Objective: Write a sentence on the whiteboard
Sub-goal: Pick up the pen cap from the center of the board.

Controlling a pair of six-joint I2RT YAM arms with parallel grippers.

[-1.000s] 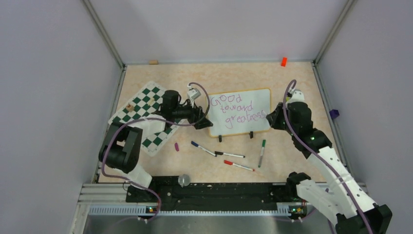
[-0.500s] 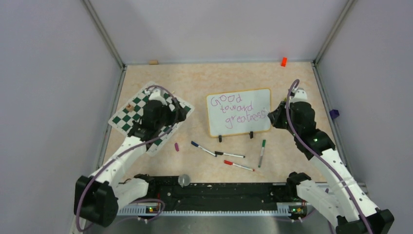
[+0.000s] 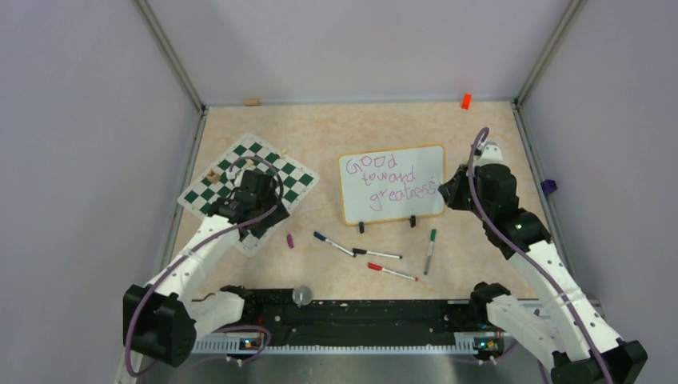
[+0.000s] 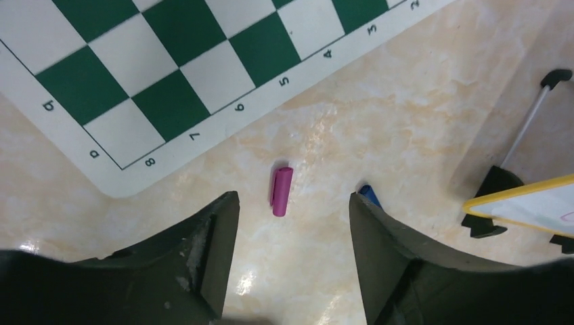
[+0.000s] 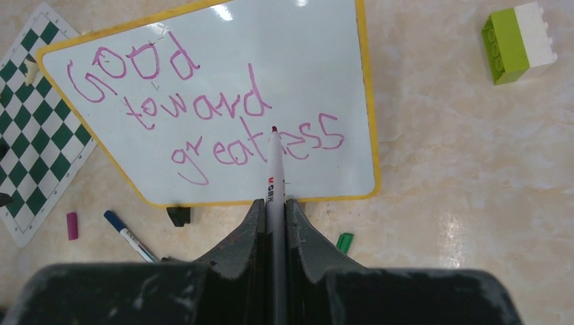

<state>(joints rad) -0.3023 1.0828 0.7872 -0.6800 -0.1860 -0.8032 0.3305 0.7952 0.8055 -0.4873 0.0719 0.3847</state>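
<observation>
The whiteboard (image 3: pixel 400 205) (image 5: pixel 284 47) with its yellow frame lies in the middle of the table. The sentence (image 3: pixel 389 178) (image 5: pixel 203 108) is on it in purple, in three lines. My right gripper (image 3: pixel 449 192) (image 5: pixel 274 202) is at the board's right edge, shut on a white marker (image 5: pixel 274 166). The marker's tip is at the last line of the writing. My left gripper (image 3: pixel 260 212) (image 4: pixel 292 195) hangs open and empty over the near corner of the chessboard mat (image 3: pixel 284 180) (image 4: pixel 169 61). A purple cap (image 3: pixel 289 239) (image 4: pixel 282 191) lies on the table below its fingers.
Blue (image 3: pixel 332 244), black (image 3: pixel 377 254), red (image 3: pixel 392 272) and green (image 3: pixel 429 250) markers lie in front of the board. A green-and-white block (image 5: pixel 520 40) sits right of it. An orange block (image 3: pixel 465 101) and a wooden block (image 3: pixel 252 102) rest by the back wall.
My left arm has drawn back from the whiteboard's left edge to over the chessboard mat, and its jaws have narrowed a little. The right gripper has hardly moved.
</observation>
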